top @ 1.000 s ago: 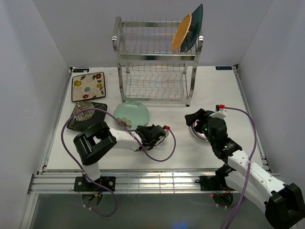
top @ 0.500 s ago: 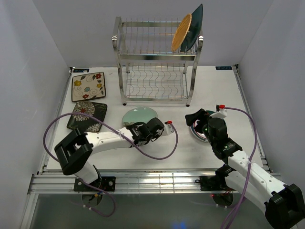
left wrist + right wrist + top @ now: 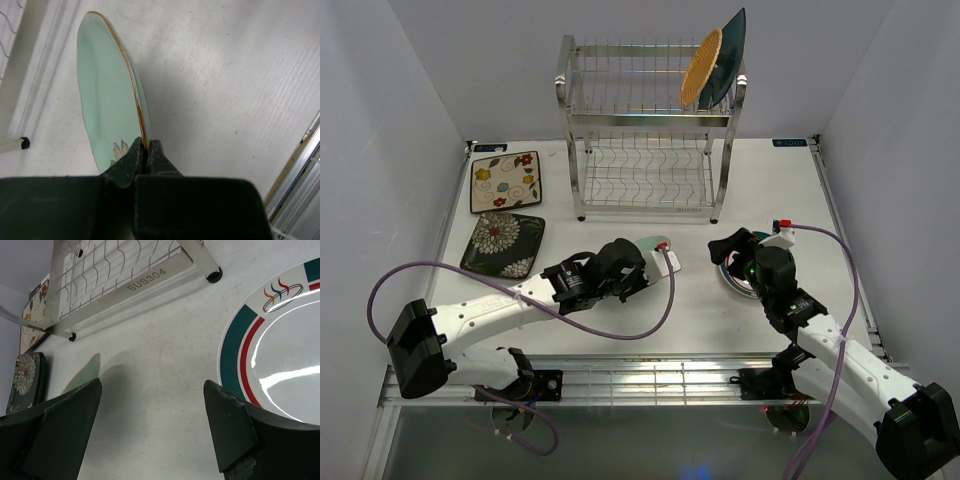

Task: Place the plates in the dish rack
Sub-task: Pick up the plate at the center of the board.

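My left gripper (image 3: pixel 642 257) is shut on the rim of the pale green plate (image 3: pixel 654 243), which is tipped up on edge above the table. In the left wrist view both fingers pinch its gold-edged rim (image 3: pixel 136 100) at the gripper (image 3: pixel 146 146). My right gripper (image 3: pixel 728 250) stands open, low over the white plate with a striped rim (image 3: pixel 737 283), which lies flat. That plate (image 3: pixel 280 360) is just right of the open gripper (image 3: pixel 150 390). The dish rack (image 3: pixel 650 130) stands at the back, with a woven orange plate (image 3: pixel 701 67) and a teal plate (image 3: pixel 729 52) upright on its top tier.
A cream floral plate (image 3: pixel 505 181) and a dark floral plate (image 3: pixel 503 243) lie flat at the left. The rack's lower shelf (image 3: pixel 648 175) holds nothing. The rack's base rail (image 3: pixel 150 277) is close in front of the right gripper. White walls enclose three sides.
The left arm has stretched out and up, its elbow swinging left, and tipped the pale green plate from flat up onto its edge, carrying it a little right. The right arm has stayed still.
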`<state>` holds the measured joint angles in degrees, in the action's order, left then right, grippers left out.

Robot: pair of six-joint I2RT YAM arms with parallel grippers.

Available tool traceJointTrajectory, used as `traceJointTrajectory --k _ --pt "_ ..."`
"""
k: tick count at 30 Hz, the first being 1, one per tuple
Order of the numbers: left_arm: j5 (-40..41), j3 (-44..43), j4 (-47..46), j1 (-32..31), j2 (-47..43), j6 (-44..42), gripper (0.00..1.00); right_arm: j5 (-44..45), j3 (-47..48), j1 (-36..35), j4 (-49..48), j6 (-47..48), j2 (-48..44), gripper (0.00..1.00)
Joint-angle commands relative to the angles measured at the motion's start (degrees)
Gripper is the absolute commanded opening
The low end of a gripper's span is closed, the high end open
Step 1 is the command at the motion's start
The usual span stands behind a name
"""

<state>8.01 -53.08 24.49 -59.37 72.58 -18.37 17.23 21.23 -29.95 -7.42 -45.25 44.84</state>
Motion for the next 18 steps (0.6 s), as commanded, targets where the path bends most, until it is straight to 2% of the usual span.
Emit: traceJointTrajectory --k 1,6,12,18 --pt "5.6 -1.5 -9.1 0.3 -5.9 1.2 0.0 0.9 2.7 0.1 -1.4 -0.6 0.2 0.88" --pt "11.1 -2.0 -13.1 0.7 -6.8 2.7 0.0 0.6 2.8 0.2 -1.7 -0.6 0.4 0.88" --pt "14.7 -1.5 -22.4 1.2 -10.8 1.8 0.0 0.0 2.9 0.2 -2.0 -0.6 1.3 0.88" --pt "16.2 -7.3 -23.0 1.9 -11.9 2.3 0.0 -0.5 3.1 0.2 -1.9 -0.4 1.4 0.88"
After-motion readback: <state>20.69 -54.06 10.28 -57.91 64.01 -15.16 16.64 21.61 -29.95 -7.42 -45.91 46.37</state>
